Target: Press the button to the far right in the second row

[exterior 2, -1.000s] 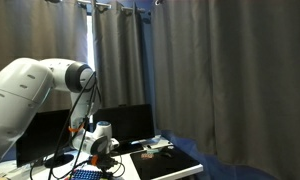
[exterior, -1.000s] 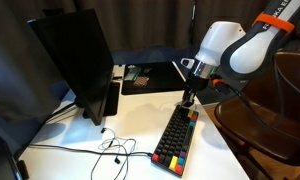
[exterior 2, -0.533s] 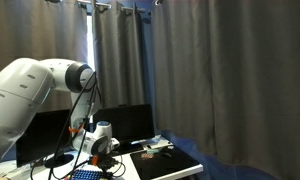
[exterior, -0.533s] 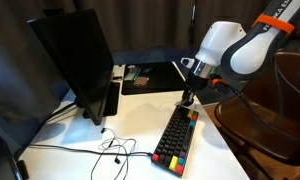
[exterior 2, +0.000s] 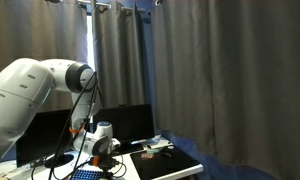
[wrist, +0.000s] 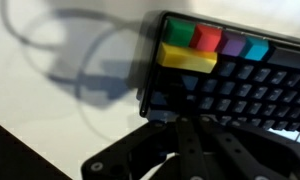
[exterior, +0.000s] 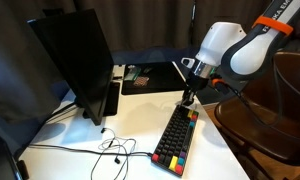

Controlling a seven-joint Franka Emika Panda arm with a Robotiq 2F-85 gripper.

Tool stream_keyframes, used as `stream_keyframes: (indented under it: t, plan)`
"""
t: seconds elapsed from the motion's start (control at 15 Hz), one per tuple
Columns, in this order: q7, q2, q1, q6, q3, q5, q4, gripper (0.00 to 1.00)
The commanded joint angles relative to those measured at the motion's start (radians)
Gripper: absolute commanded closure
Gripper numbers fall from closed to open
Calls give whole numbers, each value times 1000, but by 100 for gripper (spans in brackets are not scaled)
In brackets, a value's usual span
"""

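A black keyboard (exterior: pixel 178 138) with coloured keys lies on the white table (exterior: pixel 130 115). My gripper (exterior: pixel 191 99) points down at the keyboard's far end, its tips at or just above the keys. In the wrist view the keyboard (wrist: pixel 240 85) fills the upper right, with green (wrist: pixel 177 33), red (wrist: pixel 207 38), purple and cyan keys in a row and a long yellow key (wrist: pixel 187 58) below them. The gripper (wrist: pixel 190 120) has its two fingers pressed together over the keyboard's far end. Whether a key is pressed down cannot be told.
A dark monitor (exterior: pixel 75 60) stands on the table beside the keyboard. Loose cables (exterior: pixel 110 150) lie near the front edge. A dark flat device (exterior: pixel 150 75) lies at the back. A brown round piece of furniture (exterior: pixel 275 115) stands close beside the arm. Curtains (exterior 2: pixel 210 70) hang behind.
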Motion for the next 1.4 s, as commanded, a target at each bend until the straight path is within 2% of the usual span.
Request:
stream_keyframes:
  t: [0.0, 0.87, 1.33]
  plan:
    - [36, 24, -5, 17, 2, -38, 17, 100]
    - [33, 47, -15, 33, 19, -38, 25, 100]
    - [51, 43, 16, 10, -25, -47, 24, 100]
